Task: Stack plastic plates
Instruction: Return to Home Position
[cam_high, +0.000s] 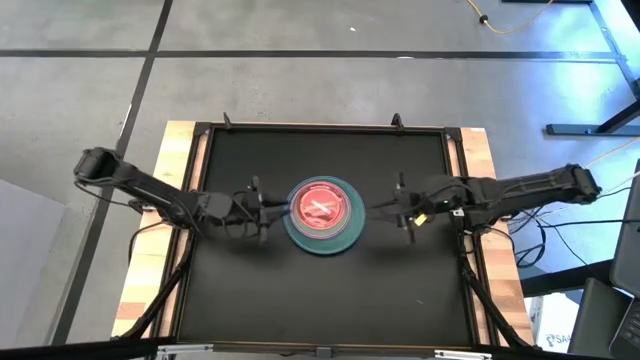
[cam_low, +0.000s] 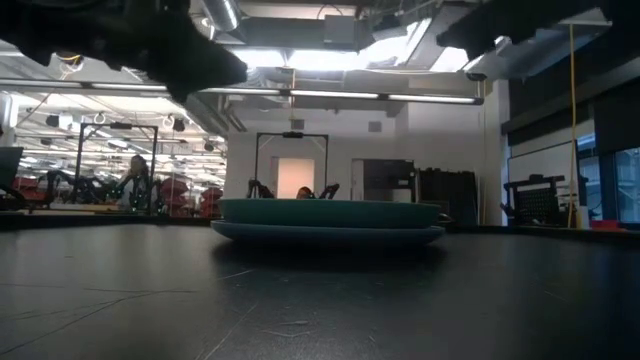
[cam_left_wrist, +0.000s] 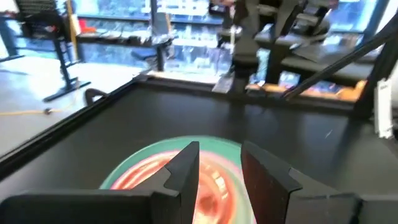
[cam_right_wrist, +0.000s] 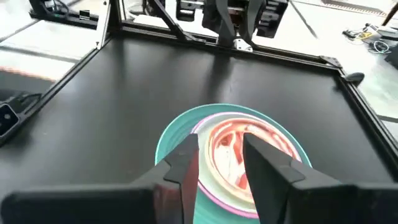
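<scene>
The plates stand in one stack at the middle of the black table. A large grey-blue plate is at the bottom with a teal one on it. A pink plate and a small reddish plate with pale bar marks lie on top. My left gripper hovers just left of the stack, open, pointing at it. My right gripper hovers just right of the stack, open as well. Neither touches a plate. The bottom plate rests flat on the table.
A black mat covers the table inside a thin raised frame, with wooden strips along the left and right sides. There is free mat all around the stack. Cables hang off the right side.
</scene>
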